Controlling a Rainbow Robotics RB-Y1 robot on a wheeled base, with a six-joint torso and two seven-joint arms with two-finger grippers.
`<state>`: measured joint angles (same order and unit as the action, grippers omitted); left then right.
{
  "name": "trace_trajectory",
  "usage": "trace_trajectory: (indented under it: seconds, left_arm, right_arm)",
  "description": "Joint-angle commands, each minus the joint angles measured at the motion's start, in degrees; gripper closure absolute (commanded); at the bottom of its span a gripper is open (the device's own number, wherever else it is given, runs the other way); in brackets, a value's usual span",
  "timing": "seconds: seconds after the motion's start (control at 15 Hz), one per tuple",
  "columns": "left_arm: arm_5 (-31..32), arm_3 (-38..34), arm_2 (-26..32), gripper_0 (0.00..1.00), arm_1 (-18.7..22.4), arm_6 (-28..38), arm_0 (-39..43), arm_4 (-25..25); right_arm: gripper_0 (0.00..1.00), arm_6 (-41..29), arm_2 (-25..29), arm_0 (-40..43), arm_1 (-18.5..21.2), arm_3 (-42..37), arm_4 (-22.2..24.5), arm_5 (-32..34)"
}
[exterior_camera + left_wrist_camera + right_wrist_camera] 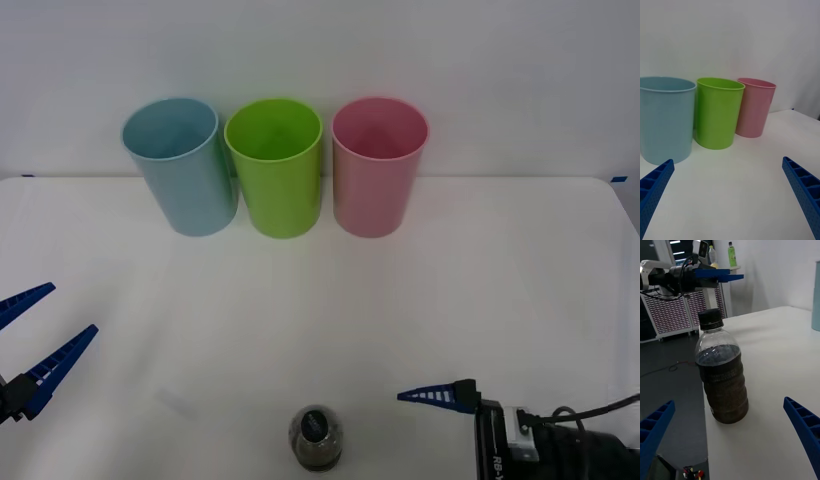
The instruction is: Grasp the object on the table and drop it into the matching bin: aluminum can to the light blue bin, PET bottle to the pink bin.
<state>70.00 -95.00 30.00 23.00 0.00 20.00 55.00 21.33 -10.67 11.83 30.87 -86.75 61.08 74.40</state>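
Hovering well above the table's [500, 270] left edge, the left gripper [30, 345] had its blue fingers spread wide with nothing between them, pointed toward the three bins at the far side. Those stood in a row: the light blue bin [182, 165], a lime green bin [276, 165] beside it, then the pink bin [378, 165]. Nearer the robot, the bottle [316, 438] stood upright close to the table's front edge, capped and holding dark liquid. Just to its right sat the right gripper [730, 435], fingers wide apart and aimed at the bottle's body without touching it. The reach looked to be the step in hand. Next, I judged, the right gripper needed to slide forward around the bottle, close, lift, and carry it to the pink bin.
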Motion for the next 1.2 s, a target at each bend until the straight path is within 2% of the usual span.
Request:
trace_trajectory:
  seconds: [0.07,0.6,0.87,1.2]
  left_arm:
    - [0.0,0.0,0.0,0.0,0.0,0.0,0.0,0.0]
    - [0.0,0.0,0.0,0.0,0.0,0.0,0.0,0.0]
    - [0.0,0.0,0.0,0.0,0.0,0.0,0.0,0.0]
    - [0.0,0.0,0.0,0.0,0.0,0.0,0.0,0.0]
  right_arm:
    - [0.0,4.8,-3.7,-2.0,-0.6,0.0,0.0,-3.4]
    - [0.0,7.7,-12.7,-5.2,-1.8,0.0,0.4,-13.2]
    - [0.0,8.7,-15.4,-6.3,-2.7,0.1,1.5,-17.2]
    - [0.0,10.4,-16.9,-11.0,-6.8,8.3,1.8,-15.3]
